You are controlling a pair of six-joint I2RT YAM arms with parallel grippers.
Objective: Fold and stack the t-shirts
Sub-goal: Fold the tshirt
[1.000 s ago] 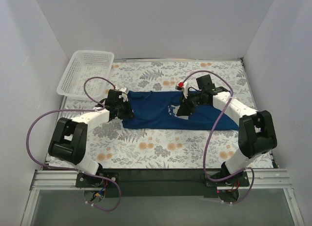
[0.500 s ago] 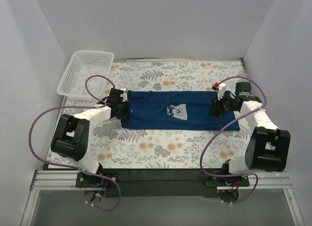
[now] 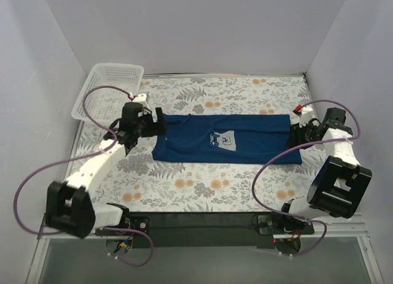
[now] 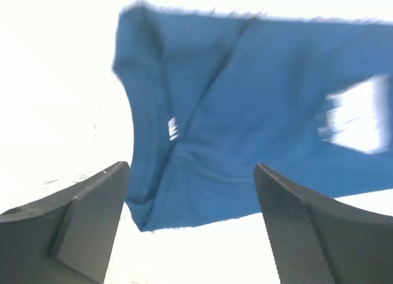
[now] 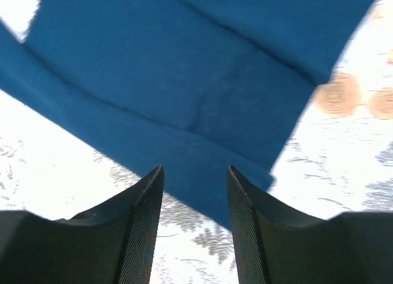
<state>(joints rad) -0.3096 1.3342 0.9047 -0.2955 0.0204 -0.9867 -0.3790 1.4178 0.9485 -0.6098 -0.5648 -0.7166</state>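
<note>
The navy t-shirt (image 3: pixel 252 143) lies flat across the middle of the table, folded into a long band that runs from one arm to the other. Its soft cotton shows a few shallow creases. The pale square print (image 3: pixel 224 138) faces up near the centre of the band. At the left end, the left wrist view shows the ribbed collar with a small white label (image 4: pixel 172 129) inside it and a sleeve edge turned under. At the right end the cloth lies in overlapping layers with straight hems, one corner reaching out over the table cover.

The left gripper (image 4: pixel 191 170) hangs over the collar end with its jaws spread wide and nothing between them. Its dark fingers (image 4: pixel 307 235) are wedge-shaped, with a fine ridged texture on the inner face.

The right gripper (image 5: pixel 194 170) is low over the hem end. Its mesh-patterned pads (image 5: pixel 144 229) are parted by a narrow gap, with cloth and table cover showing through it and nothing pinched.

The floral table cover (image 3: pixel 202 183) is printed with grey ferns and orange blossoms. A white plastic mesh basket (image 3: pixel 116 67), rectangular with sloping walls, sits at the far left corner, well apart from the shirt. Glossy purple cables (image 3: pixel 27 173) loop from each white-and-black arm.
</note>
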